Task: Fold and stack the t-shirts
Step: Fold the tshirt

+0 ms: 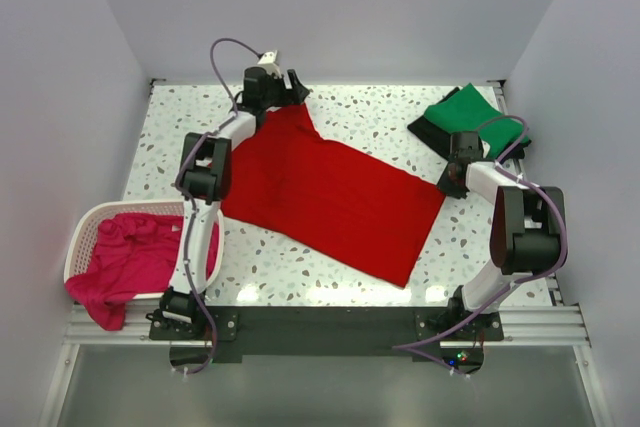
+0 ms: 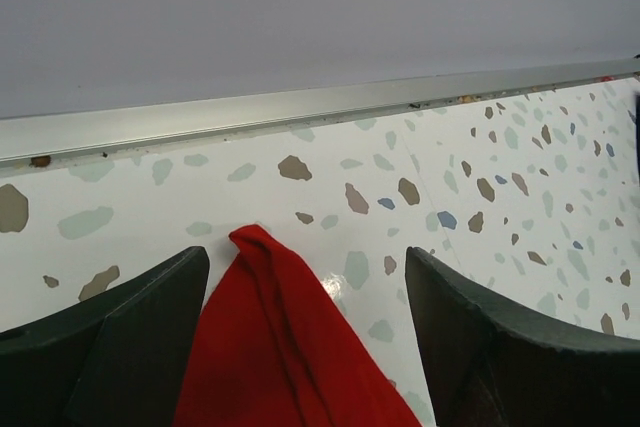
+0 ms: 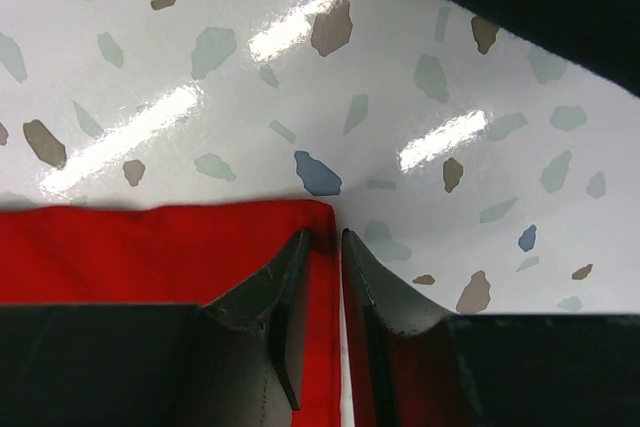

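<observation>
Bright red t-shirt (image 1: 330,192), plain and solid. Glossy white table (image 1: 480,237), terrazzo-patterned with grey-green, brown and blue flecks. Green t-shirt (image 1: 468,109), plain. Black t-shirt (image 1: 424,131), plain. Magenta-pink t-shirt (image 1: 130,259), plain. White plastic basket (image 1: 84,227) with an open lattice pattern. Black-and-white robot arms (image 1: 197,237) with purple cables (image 1: 234,41). Pale lavender-grey walls (image 1: 330,7).

Bright red t-shirt (image 1: 330,192): spread flat on desk (image 1: 200,127), lying diagonally from far left to near right. Folded green t-shirt (image 1: 465,112): far right, on top of black t-shirt (image 1: 422,127). Crumpled magenta-pink t-shirt (image 1: 130,262): in basket (image 1: 85,222) at left, spilling over near rim.
</observation>
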### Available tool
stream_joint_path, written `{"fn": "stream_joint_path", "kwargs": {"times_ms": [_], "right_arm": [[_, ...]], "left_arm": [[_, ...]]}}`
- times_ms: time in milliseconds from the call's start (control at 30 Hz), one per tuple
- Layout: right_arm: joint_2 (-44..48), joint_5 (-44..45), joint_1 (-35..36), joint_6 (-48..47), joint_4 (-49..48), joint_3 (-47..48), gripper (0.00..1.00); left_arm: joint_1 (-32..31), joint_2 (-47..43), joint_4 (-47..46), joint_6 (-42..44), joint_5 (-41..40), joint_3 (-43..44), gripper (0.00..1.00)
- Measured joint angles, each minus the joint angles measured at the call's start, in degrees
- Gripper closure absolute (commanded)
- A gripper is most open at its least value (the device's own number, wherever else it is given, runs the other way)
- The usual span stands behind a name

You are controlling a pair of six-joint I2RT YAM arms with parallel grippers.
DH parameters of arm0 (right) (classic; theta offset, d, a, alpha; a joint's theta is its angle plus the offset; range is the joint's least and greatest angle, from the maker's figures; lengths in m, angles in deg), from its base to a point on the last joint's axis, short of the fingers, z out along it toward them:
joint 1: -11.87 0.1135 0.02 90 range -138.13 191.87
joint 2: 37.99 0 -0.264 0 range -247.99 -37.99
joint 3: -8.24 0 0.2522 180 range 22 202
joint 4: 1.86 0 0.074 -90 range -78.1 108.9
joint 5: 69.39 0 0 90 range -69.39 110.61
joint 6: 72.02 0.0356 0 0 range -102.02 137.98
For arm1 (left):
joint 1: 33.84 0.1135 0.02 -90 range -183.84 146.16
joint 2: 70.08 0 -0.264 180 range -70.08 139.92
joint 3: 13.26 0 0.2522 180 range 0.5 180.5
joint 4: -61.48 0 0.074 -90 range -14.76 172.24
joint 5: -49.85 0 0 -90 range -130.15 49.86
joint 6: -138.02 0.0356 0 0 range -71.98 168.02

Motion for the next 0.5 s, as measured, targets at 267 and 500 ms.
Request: {"fn": "stream_joint_path", "kwargs": {"times_ms": [267, 500], "right_arm": [[0.00, -1.36, 0.00, 0.00, -0.37, 0.00, 0.78], [0.00, -2.27, 0.00, 0.00, -0.76, 0.00, 0.78]], "left_arm": [[-0.87, 2.78, 1.68, -1.64, -1.27, 4.81, 0.20], [-1.27, 3.78, 6.88, -2.91, -4.59, 7.34, 0.21]]}}
